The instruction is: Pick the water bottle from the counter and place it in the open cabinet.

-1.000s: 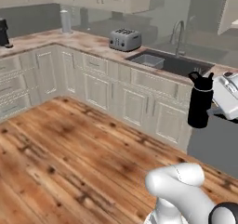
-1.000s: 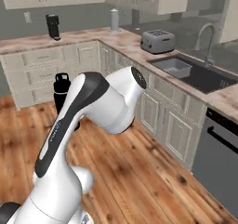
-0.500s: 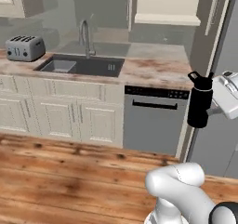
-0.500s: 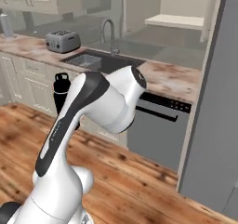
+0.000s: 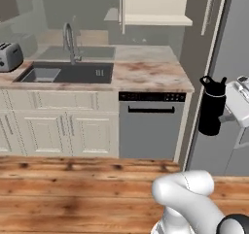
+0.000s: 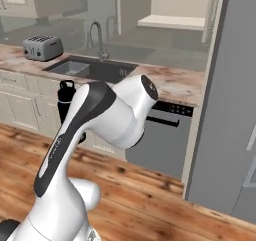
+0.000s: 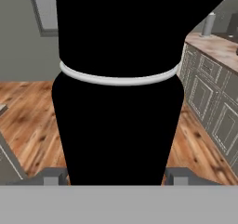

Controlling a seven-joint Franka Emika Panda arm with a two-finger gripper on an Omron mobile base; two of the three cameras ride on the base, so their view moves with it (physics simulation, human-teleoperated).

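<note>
Gripper (image 5: 227, 115) — closed on the water bottle (image 5: 212, 106), fingers pressed to either side of its body; in the hand view the two grey finger bases flank the bottle's black bulk (image 7: 118, 83).

Water bottle — matte black cylinder, narrower black cap with a loop handle. Long axis vertical, cap uppermost, held upright in the air above the wood floor (image 5: 73, 189), well clear of any surface, in front of the tall grey panel (image 5: 228, 43) at the right. In the right base view it shows partly behind the arm, at the left (image 6: 66, 102). A thin pale ring circles the body in the hand view.

Counter (image 5: 146, 75) — flat stone slab, marbled pink-brown and beige, reddish veins; to the bottle's left and lower than its cap.

Sink (image 5: 65, 74) — dark rectangular basin set into the counter, with a curved metal faucet (image 5: 69, 41) behind it.

Toaster (image 5: 9, 56) — brushed metal, four slots, at the counter's far left.

Dishwasher (image 5: 151, 126) — flat grey front, dark control strip, horizontal bar handle, under the counter's right end.

Base cabinets (image 5: 58, 131) — cream, panelled doors.

Open cabinet (image 5: 155, 7) — cream wall unit above the counter, pale flat shelf visible, door swung out with a long vertical metal bar handle (image 5: 121, 7); higher than the bottle and to its left.

Floor — glossy wood planks, warm brown, knotted grain.
</note>
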